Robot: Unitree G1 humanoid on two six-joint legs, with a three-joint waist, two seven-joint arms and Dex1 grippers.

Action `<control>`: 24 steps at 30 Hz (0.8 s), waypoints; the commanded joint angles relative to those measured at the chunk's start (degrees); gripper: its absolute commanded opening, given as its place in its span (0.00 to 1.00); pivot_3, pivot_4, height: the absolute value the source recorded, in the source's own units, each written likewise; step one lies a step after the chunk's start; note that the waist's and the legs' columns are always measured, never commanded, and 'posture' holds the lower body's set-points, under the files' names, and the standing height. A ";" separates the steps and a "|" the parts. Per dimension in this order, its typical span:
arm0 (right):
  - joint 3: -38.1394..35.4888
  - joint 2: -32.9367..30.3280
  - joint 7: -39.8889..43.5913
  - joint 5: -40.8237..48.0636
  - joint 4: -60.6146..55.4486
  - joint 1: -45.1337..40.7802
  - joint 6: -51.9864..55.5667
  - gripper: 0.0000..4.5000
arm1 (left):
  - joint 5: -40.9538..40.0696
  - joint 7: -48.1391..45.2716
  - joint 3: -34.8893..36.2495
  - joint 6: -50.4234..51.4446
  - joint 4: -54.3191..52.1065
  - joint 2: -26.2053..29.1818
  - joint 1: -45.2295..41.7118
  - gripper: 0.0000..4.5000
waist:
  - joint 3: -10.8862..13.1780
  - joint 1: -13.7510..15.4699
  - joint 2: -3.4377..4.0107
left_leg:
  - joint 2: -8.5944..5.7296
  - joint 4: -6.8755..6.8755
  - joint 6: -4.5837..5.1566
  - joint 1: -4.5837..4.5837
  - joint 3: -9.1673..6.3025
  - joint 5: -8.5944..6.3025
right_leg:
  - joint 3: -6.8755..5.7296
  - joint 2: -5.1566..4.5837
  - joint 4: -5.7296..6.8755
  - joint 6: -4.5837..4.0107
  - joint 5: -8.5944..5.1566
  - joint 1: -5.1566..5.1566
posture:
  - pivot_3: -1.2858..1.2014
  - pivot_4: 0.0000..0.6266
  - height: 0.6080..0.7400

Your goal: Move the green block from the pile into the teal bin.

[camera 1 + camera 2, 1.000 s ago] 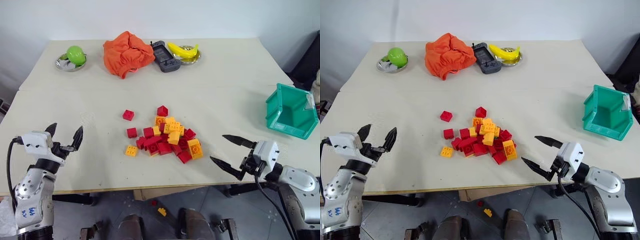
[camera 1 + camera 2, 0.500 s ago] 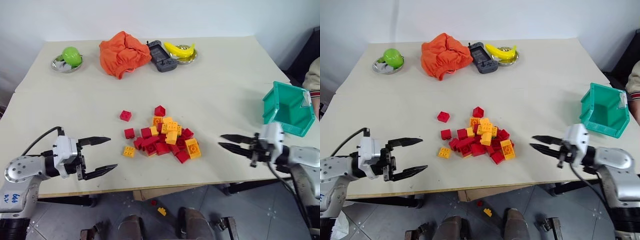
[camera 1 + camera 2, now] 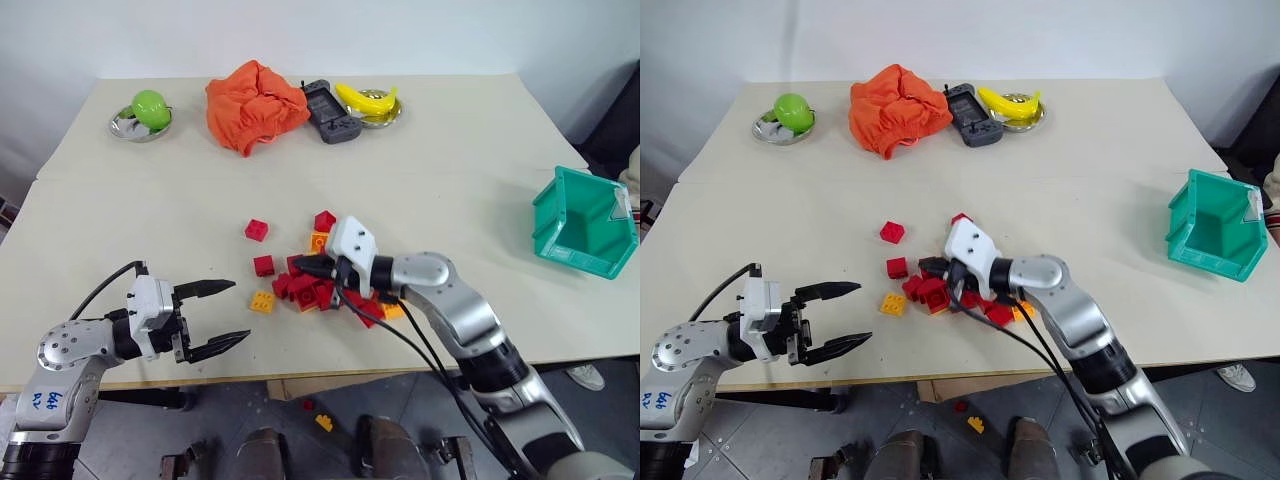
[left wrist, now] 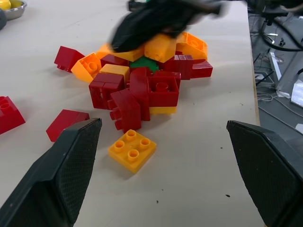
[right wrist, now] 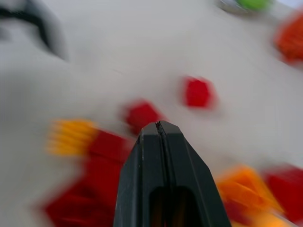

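We see right gripper (image 3: 930, 267) clamped shut, empty, tips over pile (image 3: 960, 285). Green block (image 4: 144, 64) buried mid-pile beneath it. Left gripper (image 3: 222, 312) spread wide, empty, beside pile. Teal bin (image 3: 583, 224) far off right.

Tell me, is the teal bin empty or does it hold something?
Empty: the teal bin shows only its bare inner walls and floor.

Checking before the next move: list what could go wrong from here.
1. The small dark-green studded plastic brick sits buried under red and yellow bricks in the pile; digging may scatter them.
2. The right gripper is shut, empty, over the pile; it must open before grasping.
3. The teal plastic bin stands far off.
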 commanded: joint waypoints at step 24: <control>-4.36 -16.84 22.73 -0.73 -2.15 7.90 -15.91 0.00 | 2.41 1.24 -0.90 -1.46 2.40 -2.28 -3.22 1.00 | 0.03 -1.43 0.05 | 0.02 -0.04 -0.03 0.05 0.02 0.02 | 0.01 0.00 -0.02 0.01 0.00 0.01 | 0.52 0.24 1.00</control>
